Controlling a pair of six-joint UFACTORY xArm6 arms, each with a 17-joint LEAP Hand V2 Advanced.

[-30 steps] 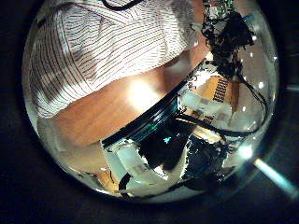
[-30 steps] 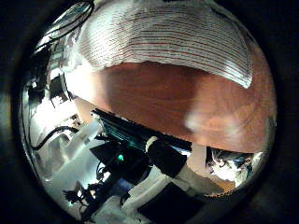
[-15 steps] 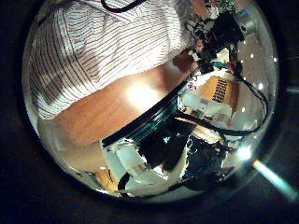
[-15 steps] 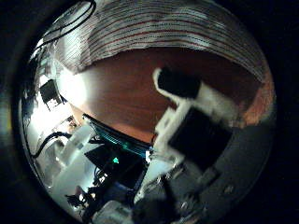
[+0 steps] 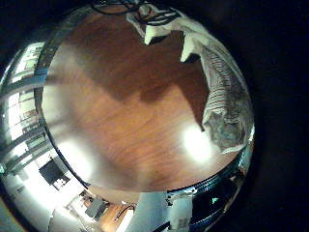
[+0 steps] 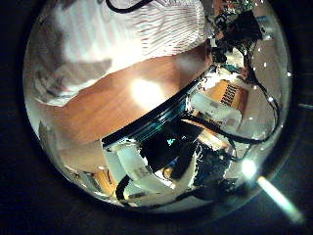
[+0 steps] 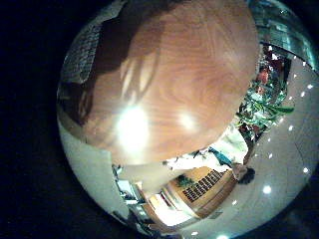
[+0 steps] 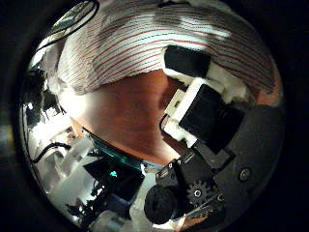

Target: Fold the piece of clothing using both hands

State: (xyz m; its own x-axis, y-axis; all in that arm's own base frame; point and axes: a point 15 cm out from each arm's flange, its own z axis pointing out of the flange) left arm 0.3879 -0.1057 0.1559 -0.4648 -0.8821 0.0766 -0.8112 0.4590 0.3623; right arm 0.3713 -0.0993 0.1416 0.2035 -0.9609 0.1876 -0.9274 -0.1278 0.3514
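Note:
The striped garment lies on the wooden table and fills much of the right thumb side palm view. My right hand has its fingers curled in onto the cloth near its edge. The left thumb side palm view shows the garment close by, at the table. The left little finger side palm view shows the garment bunched along one side of the table. The right little finger side palm view shows it beside bare table. My left hand's fingertips show by the garment.
The table's edge runs close to the left palm, with robot hardware and room clutter beyond it. The floor and furniture lie past the table edge in the right little finger side palm view.
My right hand's fingers have curled further into view and now lie on the cloth, which fills more of the picture. The garment's edge by the left palm has shifted and bunched.

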